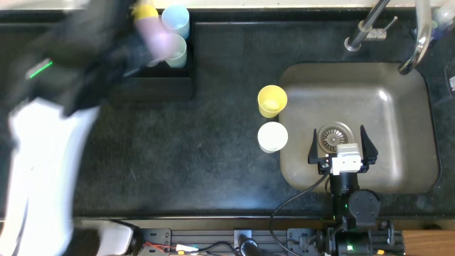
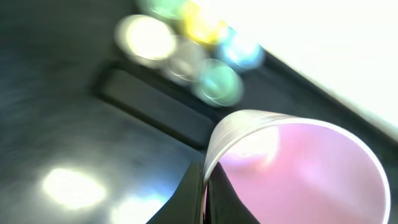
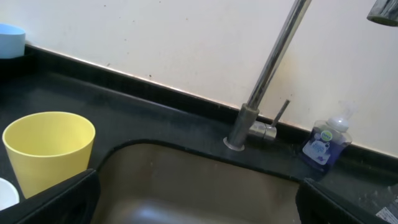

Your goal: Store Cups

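My left gripper (image 1: 146, 48) is shut on the rim of a pink cup (image 1: 162, 39) and holds it above the black tray (image 1: 153, 87) at the back left. In the left wrist view the fingers (image 2: 198, 194) pinch the wall of the pink cup (image 2: 305, 168). Several cups stand at the tray's far end, among them a blue one (image 1: 175, 19) and a green one (image 1: 177, 54). A yellow cup (image 1: 271, 100) and a white cup (image 1: 272, 136) stand on the counter by the sink's left rim. My right gripper (image 1: 342, 146) hangs open over the sink with nothing in it.
The steel sink (image 1: 398, 107) takes up the right side, with its drain (image 1: 334, 135) under the right gripper. A faucet (image 3: 267, 74) rises behind it, and a soap bottle (image 3: 323, 144) stands beside that. Dark counter (image 1: 213, 171) lies between tray and sink.
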